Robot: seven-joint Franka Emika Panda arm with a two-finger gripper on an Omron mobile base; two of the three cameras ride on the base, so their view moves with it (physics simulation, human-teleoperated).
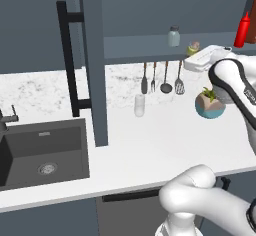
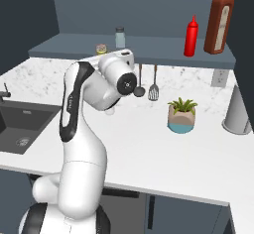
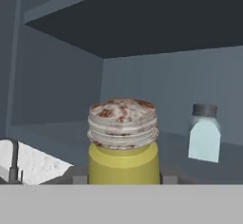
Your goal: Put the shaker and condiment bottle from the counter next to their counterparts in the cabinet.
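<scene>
Big white bench [image 1: 150, 150] with grey speckles, and a dark sink [image 1: 45, 150] set in at its left end. Above the back edge, a dark blue cabinet [image 1: 130, 0] with its door [image 1: 95, 55] swung wide open. Long black handle [image 1: 67, 55] on that door, sticking out over the bench beside the sink. One shelf [image 2: 158, 49] inside the cabinet.

White arm [image 2: 79, 129] bent up from below the front edge of the bench and reaching to the front edge of the shelf, near its left end.

On the bench near the right edge, a grey round stand [image 2: 237, 111]. Closer to the middle, a little green plant [image 2: 182, 115] in a blue and tan pot. Four spoons and turners [image 1: 162, 77] hanging along the wall under the shelf. Small pale cup [image 1: 139, 105] near the back edge, left of the spoons.

On the right end of the shelf, a tall brown-red bottle [image 2: 219, 22]. Just beside it on the left, the bright red condiment bottle [image 2: 191, 36] with a pointy top, standing upright.

Further left, well apart from the bottles, a pale blue glass shaker [image 3: 205, 133] with a grey cap, near the back of the shelf.

At the front edge of the shelf, the shaker [image 3: 123, 142]: a yellow body and a fat white cap with rusty brown spots, standing straight. Near the blue one, but not touching it. Fingers [image 3: 79, 180] closed on its yellow body, one on each side. Hard to tell whether touching the shelf or held just above it.
</scene>
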